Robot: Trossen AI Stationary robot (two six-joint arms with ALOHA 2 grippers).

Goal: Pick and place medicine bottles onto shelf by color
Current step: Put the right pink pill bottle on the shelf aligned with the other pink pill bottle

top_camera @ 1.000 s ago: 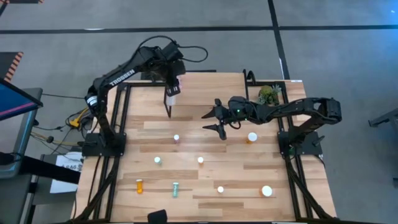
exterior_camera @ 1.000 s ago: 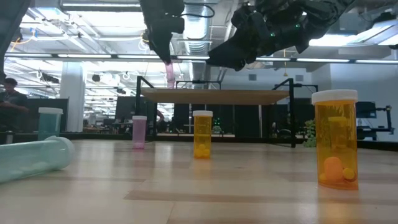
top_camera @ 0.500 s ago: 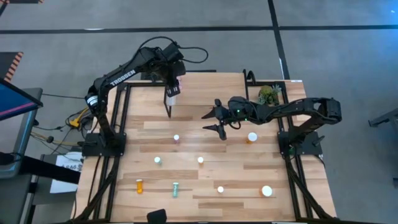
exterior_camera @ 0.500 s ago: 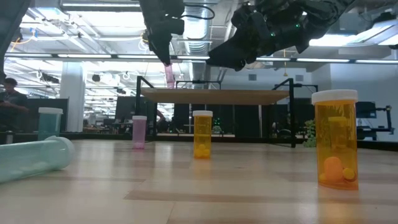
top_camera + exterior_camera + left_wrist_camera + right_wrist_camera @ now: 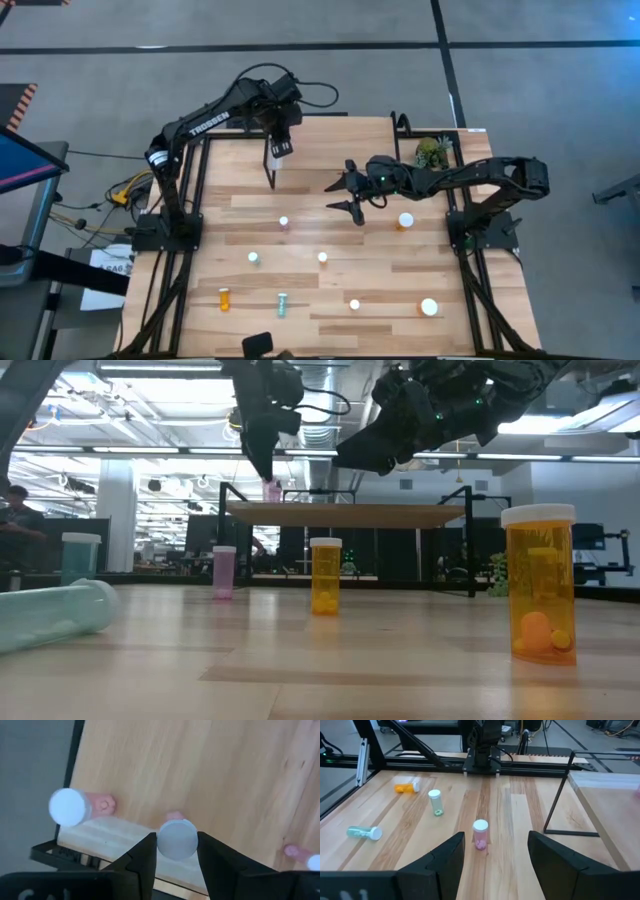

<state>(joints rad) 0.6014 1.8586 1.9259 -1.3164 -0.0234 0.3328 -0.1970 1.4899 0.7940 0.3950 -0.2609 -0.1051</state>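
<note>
From above, the left gripper [image 5: 275, 160] hangs over the shelf [image 5: 330, 150] toward eleven o'clock on the table [image 5: 420, 280], while the right gripper [image 5: 350, 195] waits near the middle, its jaws spread and empty. Loose bottles stand toward six o'clock, among them a pink standing bottle [image 5: 284, 223]; an orange lying bottle [image 5: 225, 298] and a teal lying bottle [image 5: 282, 304] rest on their sides, long axes roughly twelve-to-six. In the low view, the pink bottle [image 5: 271, 490] sits clamped in the left gripper [image 5: 268, 478] just above the shelf [image 5: 350, 514], long axis near vertical, cap up (its base looks clear of the board, though that is hard to judge). In the left wrist view, the jaws are closed on this bottle's white cap [image 5: 177, 839], with another pink shelved bottle [image 5: 75, 807] already standing nearby. The risk, I judge: releasing before the base touches would let it topple or roll off the near edge, or knock its neighbour. The right wrist view shows open fingers and the pink standing bottle [image 5: 480, 834] upright at twelve o'clock ahead.
</note>
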